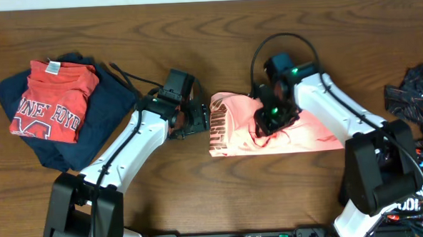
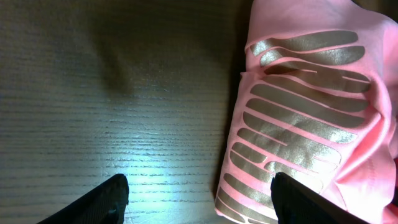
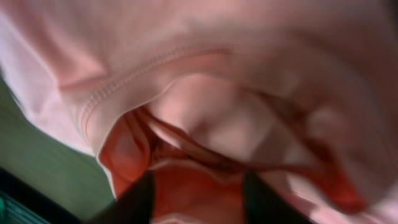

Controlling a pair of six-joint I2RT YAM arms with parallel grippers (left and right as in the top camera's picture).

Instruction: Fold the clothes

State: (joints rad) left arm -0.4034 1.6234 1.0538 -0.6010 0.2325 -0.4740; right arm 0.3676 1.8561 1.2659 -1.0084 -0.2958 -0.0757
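A pink shirt [image 1: 298, 132] with a silver striped print [image 1: 219, 129] lies partly folded at the table's middle. My left gripper [image 1: 197, 120] is open and empty just left of the shirt's printed edge. In the left wrist view one finger hangs over bare wood and the other over the print [image 2: 292, 124], with the gripper [image 2: 199, 200] straddling the shirt's edge. My right gripper [image 1: 269, 121] is down on the shirt's middle. In the right wrist view its fingers [image 3: 198, 200] are closing over a bunched fold of pink cloth [image 3: 205, 124].
A folded red shirt [image 1: 53, 100] lies on a navy garment [image 1: 107, 112] at the left. A pile of black patterned clothes [image 1: 419, 95] sits at the right edge. The wooden table [image 1: 193, 33] shows bare along the back.
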